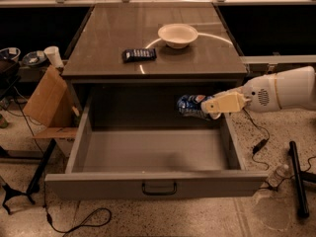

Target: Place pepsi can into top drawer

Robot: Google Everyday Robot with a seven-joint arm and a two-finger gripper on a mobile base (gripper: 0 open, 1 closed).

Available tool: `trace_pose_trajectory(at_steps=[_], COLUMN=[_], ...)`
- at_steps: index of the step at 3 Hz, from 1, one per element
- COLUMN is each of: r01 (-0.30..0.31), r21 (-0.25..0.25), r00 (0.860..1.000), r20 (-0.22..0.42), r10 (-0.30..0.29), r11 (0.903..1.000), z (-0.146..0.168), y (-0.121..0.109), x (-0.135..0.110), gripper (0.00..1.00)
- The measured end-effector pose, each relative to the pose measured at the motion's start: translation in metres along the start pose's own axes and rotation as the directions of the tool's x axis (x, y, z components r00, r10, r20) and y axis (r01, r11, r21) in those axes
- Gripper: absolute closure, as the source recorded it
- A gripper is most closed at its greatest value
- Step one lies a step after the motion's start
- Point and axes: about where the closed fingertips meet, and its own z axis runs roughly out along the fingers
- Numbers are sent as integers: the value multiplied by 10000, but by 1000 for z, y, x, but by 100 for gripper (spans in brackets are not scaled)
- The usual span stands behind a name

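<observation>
The gripper (210, 106) hangs over the back right of the open top drawer (98, 184), clamped on the pepsi can (189, 105), which sticks out to its left. Beyond it, on the cabinet top (197, 63), sit a bowl (177, 35) and, farther left, a dark packet (138, 55).
</observation>
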Motion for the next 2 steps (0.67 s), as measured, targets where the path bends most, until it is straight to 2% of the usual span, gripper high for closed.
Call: trace_pose_trajectory(at_steps=[1,2], r01=[35,-524], r21=[-698,-951], r00=[9985,9951], r20=[-548,-890], r10=[-74,439], r11=[9976,9941], z=[27,52], y=[-2,-33], x=[1,13], gripper=[100,100])
